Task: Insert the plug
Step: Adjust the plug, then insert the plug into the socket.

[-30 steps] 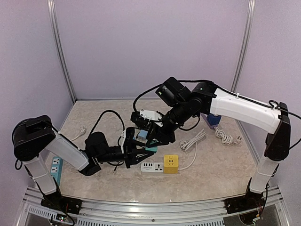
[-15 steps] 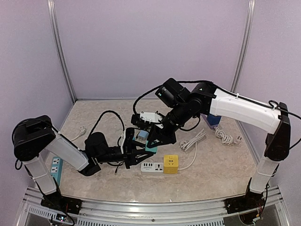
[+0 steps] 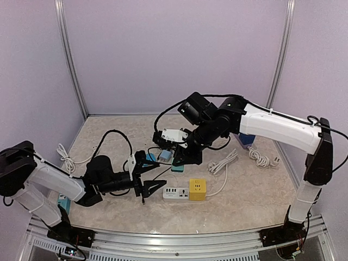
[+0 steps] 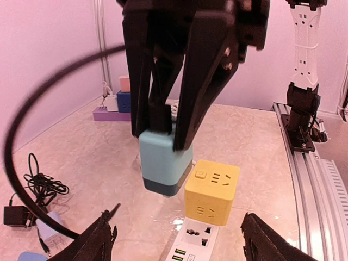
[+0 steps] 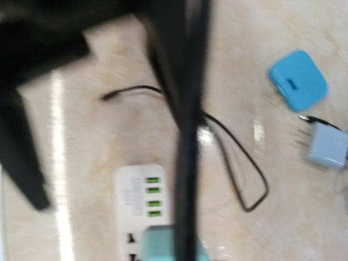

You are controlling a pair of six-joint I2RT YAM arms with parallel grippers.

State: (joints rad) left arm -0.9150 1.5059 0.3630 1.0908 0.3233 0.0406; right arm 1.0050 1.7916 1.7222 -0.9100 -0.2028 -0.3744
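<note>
The plug (image 4: 161,163), a teal block, is gripped near its top by the right gripper (image 3: 179,156), whose black fingers (image 4: 204,81) are closed on two of its sides. It is held upright and well above the table (image 3: 255,190), just beside the yellow cube (image 4: 211,191) and to the left of it as seen from the left wrist. It is not seated in any socket. Its underside is clear of the table.

The cube is set at one end of the white strip (image 3: 173,193), which lies flat toward the front of the table.

The left gripper (image 3: 153,174) is held well above the table and pointed at the strip. Its fingers (image 4: 100,242) are spread wide, with nothing between them. A black cable (image 3: 117,131) is arched above the left wrist.

In the blurred right wrist view the strip's green ports are seen. A blue pad (image 5: 298,79) and a pale blue charger (image 5: 326,148) are seen lying on the table to the right of them. Small purple, blue and pink boxes (image 4: 115,102) are grouped by the far wall. A white cord (image 3: 224,162) is bundled on the table to the right of the cube.
</note>
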